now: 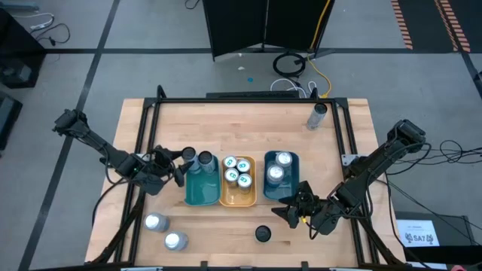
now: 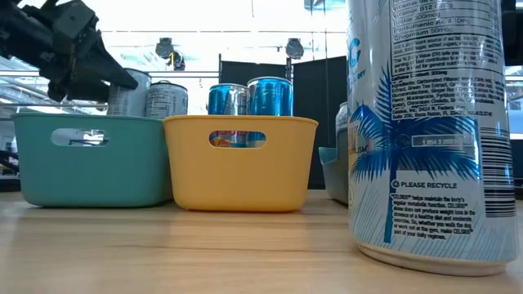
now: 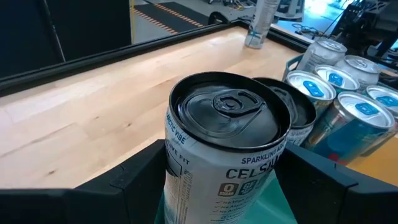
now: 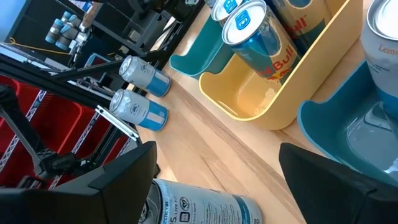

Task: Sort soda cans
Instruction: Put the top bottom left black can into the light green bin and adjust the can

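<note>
My left gripper reaches over the left wall of the teal tray and is shut on a white, dark-topped soda can. A second dark-topped can stands just right of it in the tray. Four blue-marked cans sit in the orange tray, and two silver-topped cans in the blue tray. My right gripper is open by the blue tray's near edge. An upright dark-topped can stands just off its fingers, toward the table's near edge. My left gripper pinches the can's side wall just below the top rim between its two fingers, one on each side. The fingers come in about level from the table's left. The can stays upright inside the teal tray; the tray wall hides its base in the low view.
Two silver cans are on the table's near left corner. One tall can stands near the far right edge. Bare wood lies between the trays and the far edge. A black frame rail borders the table.
</note>
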`<state>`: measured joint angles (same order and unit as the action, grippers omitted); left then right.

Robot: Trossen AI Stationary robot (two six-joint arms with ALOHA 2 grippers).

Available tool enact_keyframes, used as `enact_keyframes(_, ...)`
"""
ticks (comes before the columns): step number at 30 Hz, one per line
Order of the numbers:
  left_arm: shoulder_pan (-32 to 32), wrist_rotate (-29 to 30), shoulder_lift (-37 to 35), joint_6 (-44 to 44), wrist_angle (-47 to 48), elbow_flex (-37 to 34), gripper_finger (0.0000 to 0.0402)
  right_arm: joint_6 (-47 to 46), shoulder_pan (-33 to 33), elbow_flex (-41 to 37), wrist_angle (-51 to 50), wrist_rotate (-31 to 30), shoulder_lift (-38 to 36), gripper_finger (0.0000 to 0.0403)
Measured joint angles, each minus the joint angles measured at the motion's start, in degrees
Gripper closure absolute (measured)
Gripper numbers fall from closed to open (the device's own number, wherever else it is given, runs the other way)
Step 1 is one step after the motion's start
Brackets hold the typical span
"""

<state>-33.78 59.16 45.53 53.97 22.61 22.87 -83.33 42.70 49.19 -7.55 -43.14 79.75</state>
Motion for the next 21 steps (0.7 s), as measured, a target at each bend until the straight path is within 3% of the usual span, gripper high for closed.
enact_keyframes(13, 0.0, -0.3, 4.2, 3.0, 0.2, -0.1, 0.0120, 0.1, 0.0, 0.0, 0.0, 0.0, 0.0, 0.0071)
enact_keyframes(21, 0.0, -4.2, 5.2, 2.5, 0.3, -0.1, 0.0120, 0.1, 0.0, 0.0, 0.0, 0.0, 0.0, 0.0071)
